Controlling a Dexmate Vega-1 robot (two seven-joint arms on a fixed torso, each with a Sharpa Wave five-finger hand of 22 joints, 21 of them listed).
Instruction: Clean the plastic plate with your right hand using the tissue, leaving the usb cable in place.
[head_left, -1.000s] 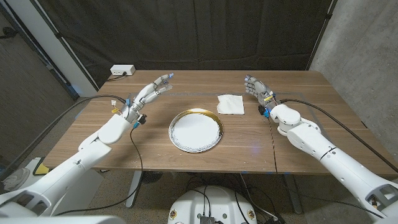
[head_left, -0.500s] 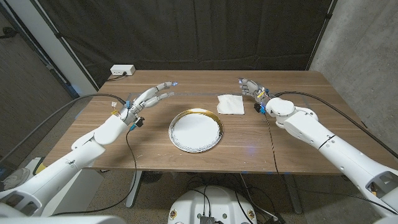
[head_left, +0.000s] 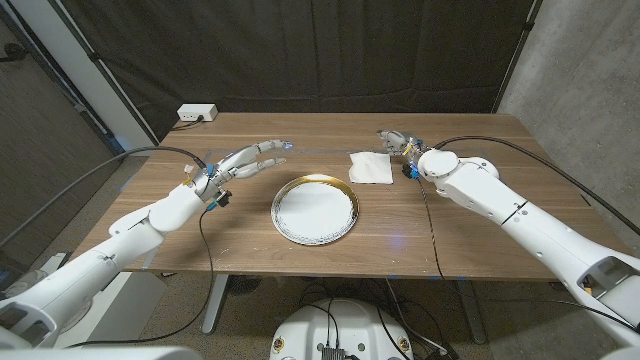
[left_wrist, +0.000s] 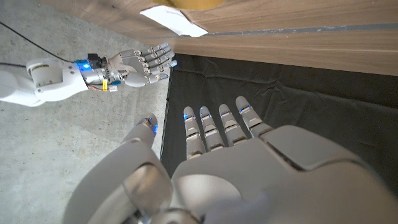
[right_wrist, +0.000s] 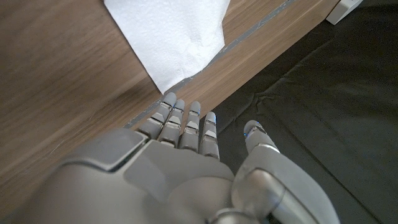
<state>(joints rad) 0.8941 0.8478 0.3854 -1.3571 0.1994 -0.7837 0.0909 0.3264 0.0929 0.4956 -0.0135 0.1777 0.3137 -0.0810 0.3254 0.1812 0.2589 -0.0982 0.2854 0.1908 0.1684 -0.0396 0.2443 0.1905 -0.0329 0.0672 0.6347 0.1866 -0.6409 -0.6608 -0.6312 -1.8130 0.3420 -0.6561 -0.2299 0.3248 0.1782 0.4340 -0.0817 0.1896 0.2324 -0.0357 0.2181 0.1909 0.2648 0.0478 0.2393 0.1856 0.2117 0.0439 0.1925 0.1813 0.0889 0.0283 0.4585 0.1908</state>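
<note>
Both arms have shifted since 1 s ago: left robot hand (head_left: 250, 158) has dropped lower and stretched toward mid-surface, right robot hand (head_left: 397, 140) has slid toward the robot's left and now hangs just beside the tissue's far right corner.

L to R in head view: white power box (head_left: 196, 113) sits at far left corner of the wooden surface (head_left: 330, 225). Left robot hand is open, fingers spread and pointing toward centre, nothing in it, above the surface to the left of the plate. Plastic plate (head_left: 315, 210), white w/ gold rim, lies mid-surface, nearer the front edge. Tissue (head_left: 370, 166), a folded white square, lies flat just behind and right of the plate, apart from it. Right robot hand is open, fingers extended and close together, holding nothing, near the tissue but not on it.

Right wrist view: fingers (right_wrist: 187, 127) stop short of the surface's far edge, w/ tissue corner (right_wrist: 174, 37) close by. Left wrist view: own fingers (left_wrist: 217, 127) straight, right robot hand (left_wrist: 134, 62) across the way, tissue (left_wrist: 173, 20) on the surface.
</note>
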